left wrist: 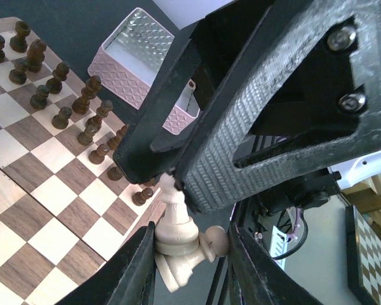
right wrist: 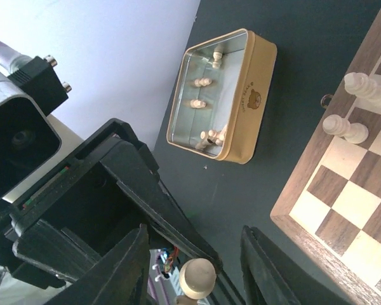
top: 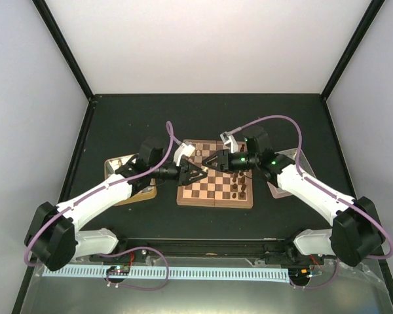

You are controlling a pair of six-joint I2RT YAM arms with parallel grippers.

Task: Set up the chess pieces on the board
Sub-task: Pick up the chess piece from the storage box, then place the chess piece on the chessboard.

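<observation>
Cream wood is sitting where the two grippers are meeting, over the upper left part of the board (top: 216, 204) in the overhead view. The left gripper (top: 195, 172) is clamping what looks like two held pale pieces (left wrist: 178, 229) pressed together (one upright, one lying across its foot). The upright one's long axis is pointing out of those fingers toward the tips of the right gripper (top: 214, 160). That right gripper is standing part-way open, its jaws straddling a pale rounded head (right wrist: 197, 277) with a gap showing on either side, so it seems to be gripping nothing.

The coming move, I judge, is turning on that line. The piece is lying straight ahead of the right tips, while the left arm is nearer the board's pale edge.

Counting: two standing pale pieces (right wrist: 347, 127) are waiting at the upper right of the right wrist view. At least five more are lying in the gold tin (right wrist: 257, 95). About fourteen dark pieces (left wrist: 89, 92) are lining two rows at the upper left of the left wrist view.
</observation>
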